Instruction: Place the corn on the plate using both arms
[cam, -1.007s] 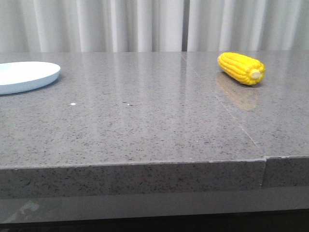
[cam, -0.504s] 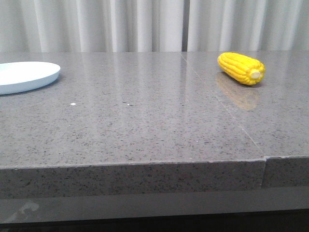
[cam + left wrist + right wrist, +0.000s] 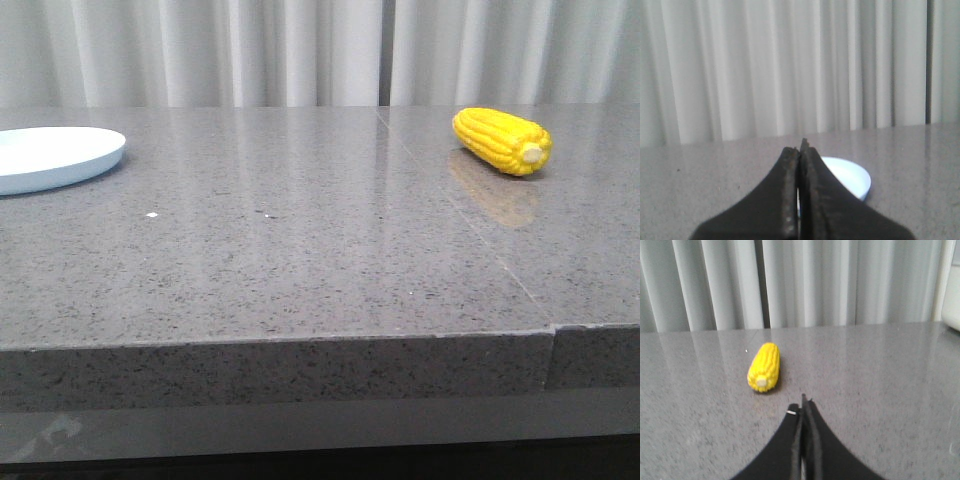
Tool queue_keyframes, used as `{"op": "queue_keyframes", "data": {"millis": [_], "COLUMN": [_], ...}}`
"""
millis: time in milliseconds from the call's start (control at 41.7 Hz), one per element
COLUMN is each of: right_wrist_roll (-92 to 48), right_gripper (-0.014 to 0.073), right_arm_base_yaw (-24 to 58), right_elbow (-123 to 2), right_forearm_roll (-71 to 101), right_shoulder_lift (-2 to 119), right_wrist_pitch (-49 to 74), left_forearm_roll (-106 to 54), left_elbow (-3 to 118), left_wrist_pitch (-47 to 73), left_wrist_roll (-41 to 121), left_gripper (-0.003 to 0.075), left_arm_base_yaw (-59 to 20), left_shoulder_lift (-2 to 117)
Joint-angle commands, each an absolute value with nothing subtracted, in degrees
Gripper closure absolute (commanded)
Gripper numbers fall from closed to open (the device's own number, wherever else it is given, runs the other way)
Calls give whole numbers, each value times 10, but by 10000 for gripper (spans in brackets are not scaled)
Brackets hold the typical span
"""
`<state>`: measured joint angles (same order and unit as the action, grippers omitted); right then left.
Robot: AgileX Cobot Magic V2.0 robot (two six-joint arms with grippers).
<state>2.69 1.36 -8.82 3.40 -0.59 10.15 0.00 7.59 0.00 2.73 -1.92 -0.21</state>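
Corn (image 3: 501, 141): a glossy, bright yellow cob with neat kernel rows and a pale stub end turned toward the near right. It lies on its side on the far right of the bench (image 3: 300, 270), touching nothing else; a dim yellow reflection shows on the surface just in front of it. In the right wrist view the corn (image 3: 764, 367) lies ahead of the right hand (image 3: 803, 405), apart from it, stub end toward the camera.

Plate (image 3: 55, 157): round, shallow, pale blue-white, with a low raised rim; plain, no writing. It sits at the far left of the bench, cut by the picture's edge, well apart from the corn. Its visible part holds nothing. In the left wrist view the plate (image 3: 852, 175) shows partly behind the left hand (image 3: 800, 150).

Hands: both black, each with two tapering fingers pressed together, nothing between them. Neither shows in the front view.

Bench: grey speckled stone, polished and reflective, with a square near edge and a thin seam running from far centre to near right.

Backdrop: pale pleated curtain (image 3: 250, 50) behind the bench.
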Motion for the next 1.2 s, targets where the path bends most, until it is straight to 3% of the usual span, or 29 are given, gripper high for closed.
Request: {"op": "queue_keyframes", "data": {"millis": [0,456,984,1103,1175], "right_wrist_roll": [24,24,8,-6,-6], "right_gripper": [661,661,655,526,353], "right_arm_base_yaw": [12,12,12,12,12], "right_elbow": [-167,-444,-445,-445,-445], "right_forearm_roll": [32,32,31,31,31], "right_shoulder_lift": [8,261,387,399,404], "right_wrist_pitch": [125,340,372,372,373], "left_forearm_roll": [-4,0,-5,-5,-5], "left_elbow": [160,448,453,453,453], "left_wrist_pitch": [13,327,358,360,364], "left_wrist_roll": [23,23,23,23,23], "left_gripper": [740,740,740,708,608], "left_arm_base_yaw": [-23,-23,-23,-23,-23], "left_shoulder_lift": [-11,176,315,332,342]}}
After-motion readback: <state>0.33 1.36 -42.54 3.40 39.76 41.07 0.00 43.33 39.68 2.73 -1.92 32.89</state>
